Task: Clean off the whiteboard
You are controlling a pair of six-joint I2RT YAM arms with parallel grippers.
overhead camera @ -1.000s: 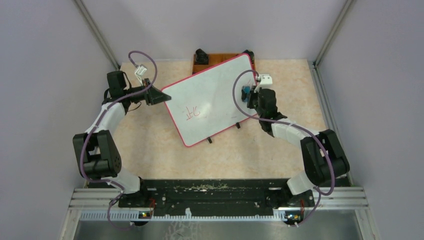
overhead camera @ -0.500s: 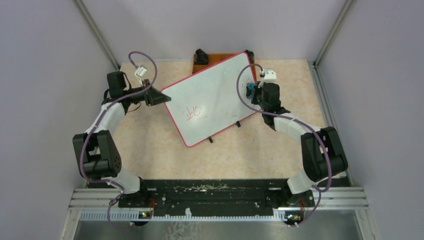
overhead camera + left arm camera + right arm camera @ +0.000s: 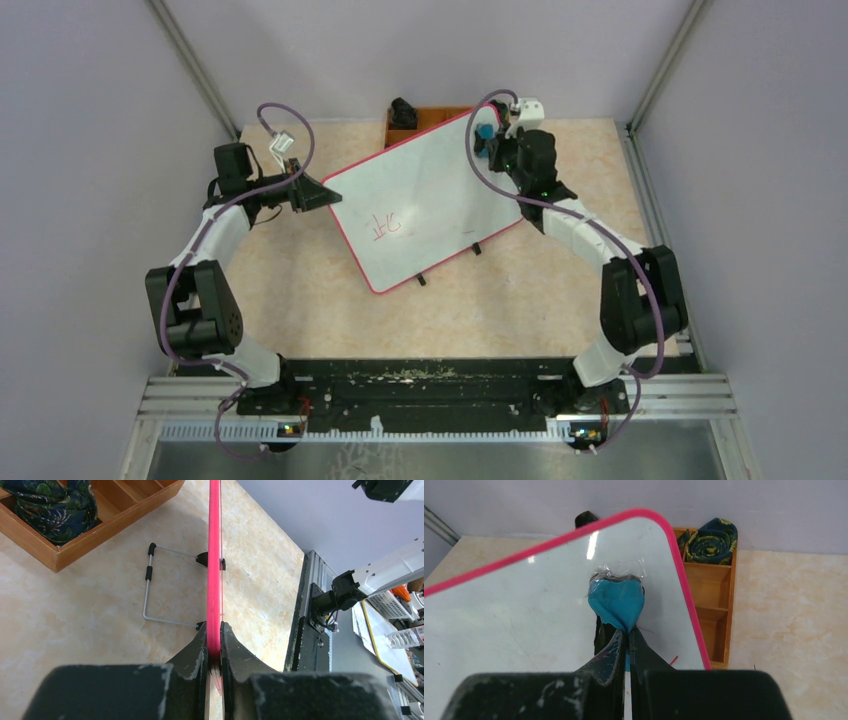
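Left pincer (image 3: 318, 192) first, from the overhead camera: you have it clamped on the left corner of the whiteboard (image 3: 430, 185), jaws closed on the red rim. The whiteboard lies skewed across the middle of the table (image 3: 300, 290), with the red characters (image 3: 385, 225) toward its near-left part and two small black feet (image 3: 421, 282) showing at the near edge. Its far corner reaches over the wooden tray (image 3: 435, 117) at the back of the table. Your right pincer (image 3: 490, 140) is up at that far corner, closed on a blue lump (image 3: 484, 131).

Over to the left wrist camera: you see the whiteboard (image 3: 214, 555) edge-on, a thin red line running straight away from you. The left pincer (image 3: 214, 630) has both fingers pressed against that rim with no gap. A wire stand (image 3: 148, 585) sticks out from the whiteboard's underside onto the table. Beyond it sits the wooden tray (image 3: 100, 527) with a dark patterned cloth (image 3: 55, 505) in one compartment.

Now the right wrist camera: the right pincer (image 3: 626, 632) is all but closed, nipping the narrow end of the blue lump (image 3: 616, 600), which has crinkled clear film on top. The blue lump sits over the white face near the rounded corner; you cannot tell whether it touches. The wooden tray (image 3: 714, 610) lies just past the rim, with a rolled cloth (image 3: 711, 540) in its far compartment.
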